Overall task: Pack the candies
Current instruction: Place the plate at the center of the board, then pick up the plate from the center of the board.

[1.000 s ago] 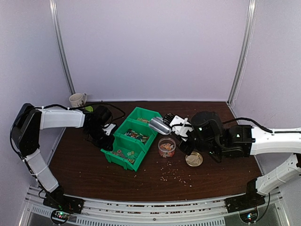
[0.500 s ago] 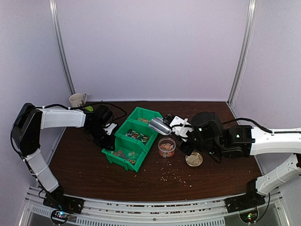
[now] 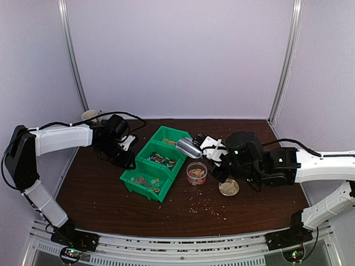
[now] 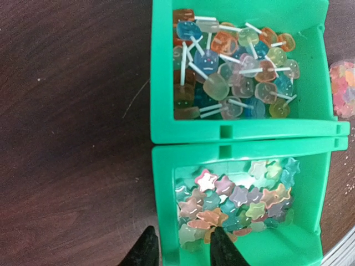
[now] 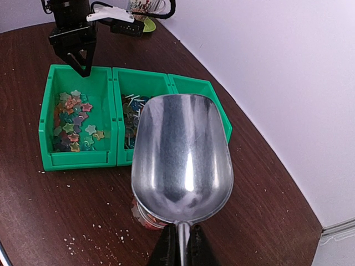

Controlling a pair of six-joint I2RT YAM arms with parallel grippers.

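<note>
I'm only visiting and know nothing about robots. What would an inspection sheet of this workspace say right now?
Surface: dark wooden table, pale crumbs scattered near its front.
Job's things: star candies and stick candies in green bins; more candies in a clear jar.
Clutter: gold lid beside the jar; mug at the back left.
Grippers: left gripper open, one finger outside the star bin's wall, one inside; right gripper shut on an empty metal scoop above the jar.
Cables: black cables looping over the left arm and along the right arm.
Surroundings: plain pale walls; metal frame rails; a green dish by the mug.
</note>
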